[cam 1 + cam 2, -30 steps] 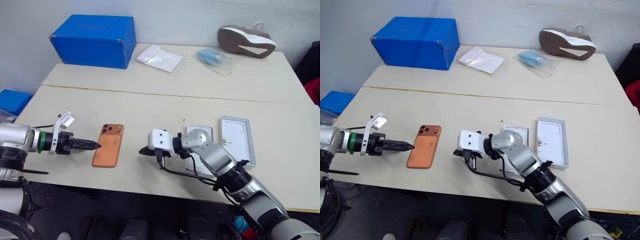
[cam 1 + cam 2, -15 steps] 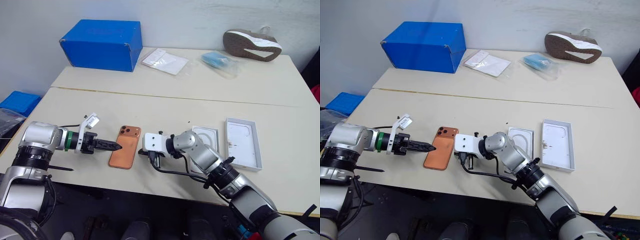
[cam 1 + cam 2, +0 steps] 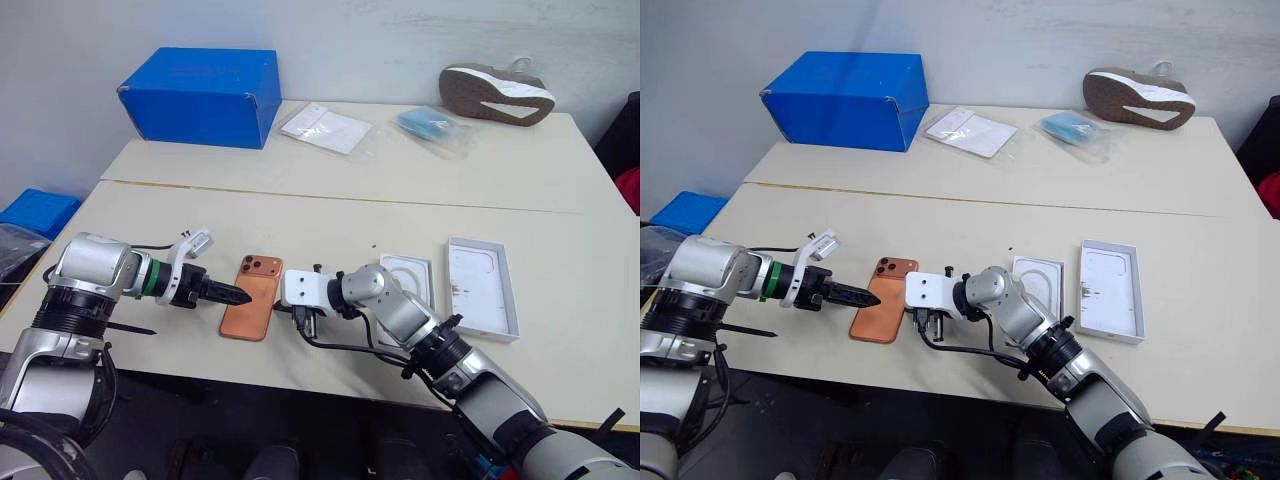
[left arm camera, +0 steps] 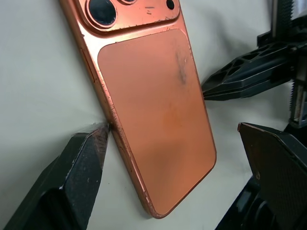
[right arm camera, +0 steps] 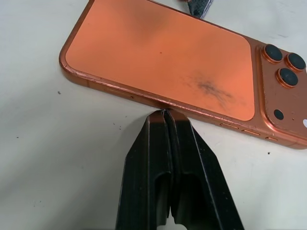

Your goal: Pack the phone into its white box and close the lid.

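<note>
Left eye view: your left gripper, jaws wide, flanks the phone lying on the table; your right gripper, pinched empty, touches its edge. Farther right, the lid lies open; packing remains undone.

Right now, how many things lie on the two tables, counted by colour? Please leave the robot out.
Orange: 1, the phone
White: 3, the white box, the flat insert, the clear bag with white papers
Blue: 2, the big blue box, the bagged light-blue item
Brown and white: 1, the shoe
Total: 7
</note>
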Motion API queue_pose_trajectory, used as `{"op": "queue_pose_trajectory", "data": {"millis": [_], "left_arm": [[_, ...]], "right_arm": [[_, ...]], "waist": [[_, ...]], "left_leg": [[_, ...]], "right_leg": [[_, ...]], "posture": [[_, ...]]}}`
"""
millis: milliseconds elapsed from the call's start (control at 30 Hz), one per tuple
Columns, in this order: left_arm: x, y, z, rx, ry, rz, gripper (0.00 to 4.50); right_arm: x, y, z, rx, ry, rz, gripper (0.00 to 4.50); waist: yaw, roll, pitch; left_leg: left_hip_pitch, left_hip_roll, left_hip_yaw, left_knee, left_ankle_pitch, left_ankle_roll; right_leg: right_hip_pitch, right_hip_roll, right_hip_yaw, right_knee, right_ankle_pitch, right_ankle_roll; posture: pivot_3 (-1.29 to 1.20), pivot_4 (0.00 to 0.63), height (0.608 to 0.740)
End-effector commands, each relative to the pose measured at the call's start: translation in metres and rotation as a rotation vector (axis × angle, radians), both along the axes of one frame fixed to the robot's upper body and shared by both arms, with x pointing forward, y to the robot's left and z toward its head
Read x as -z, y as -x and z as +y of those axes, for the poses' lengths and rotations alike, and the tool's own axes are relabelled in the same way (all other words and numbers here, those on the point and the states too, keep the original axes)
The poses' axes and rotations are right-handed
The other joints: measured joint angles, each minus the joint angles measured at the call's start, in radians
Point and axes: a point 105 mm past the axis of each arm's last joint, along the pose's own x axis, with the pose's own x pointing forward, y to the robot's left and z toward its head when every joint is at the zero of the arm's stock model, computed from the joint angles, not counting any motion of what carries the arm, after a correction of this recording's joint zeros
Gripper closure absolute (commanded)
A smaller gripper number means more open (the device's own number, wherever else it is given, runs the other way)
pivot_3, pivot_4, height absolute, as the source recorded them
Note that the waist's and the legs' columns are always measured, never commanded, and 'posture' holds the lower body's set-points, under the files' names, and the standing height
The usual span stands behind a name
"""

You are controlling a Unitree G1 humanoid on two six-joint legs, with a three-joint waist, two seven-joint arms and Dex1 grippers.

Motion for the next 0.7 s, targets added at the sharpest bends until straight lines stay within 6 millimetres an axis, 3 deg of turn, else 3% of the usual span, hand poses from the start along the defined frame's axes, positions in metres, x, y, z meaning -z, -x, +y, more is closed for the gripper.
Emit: {"op": "queue_pose_trajectory", "data": {"millis": [33,167,333,500,700], "left_arm": [[0.043,0.024,-0.012,0.029,-0.058,0.188,0.00],[0.039,0.027,-0.022,0.031,0.019,0.203,0.00],[0.025,0.028,-0.037,0.007,0.238,0.245,0.00],[0.030,0.036,-0.036,0.026,0.313,0.261,0.00],[0.035,0.033,-0.028,-0.016,0.312,0.265,0.00]], "right_arm": [[-0.005,-0.001,0.005,-0.013,-0.008,-0.020,4.48],[-0.007,-0.002,0.006,-0.006,-0.023,-0.011,4.48],[-0.006,-0.003,0.002,-0.001,-0.018,-0.013,4.48],[-0.006,-0.004,-0.001,0.003,-0.015,-0.014,4.48],[-0.004,-0.006,-0.004,0.011,-0.009,-0.014,4.48]], "waist": [[-0.003,0.000,0.000],[-0.005,0.000,0.000],[-0.005,0.001,-0.001],[-0.007,-0.001,-0.001],[-0.006,-0.002,-0.001]], "left_leg": [[0.000,0.000,0.000,0.000,0.000,0.000],[0.001,0.000,-0.001,-0.001,0.000,0.000],[0.001,0.000,-0.001,-0.001,0.000,-0.001],[0.000,-0.001,-0.005,-0.002,0.000,-0.001],[0.000,0.000,-0.006,-0.005,0.000,-0.001]], "right_leg": [[0.000,0.000,0.000,0.000,0.000,0.000],[0.000,0.000,0.000,0.000,0.000,0.000],[0.000,0.000,0.000,-0.001,0.000,0.000],[0.000,0.000,0.000,-0.001,0.000,0.000],[-0.001,0.000,-0.001,-0.002,0.000,0.000]], "posture": [[0.00,0.150,0.740],[0.00,0.150,0.740],[0.00,0.150,0.740],[0.00,0.150,0.740],[0.00,0.150,0.740]]}}
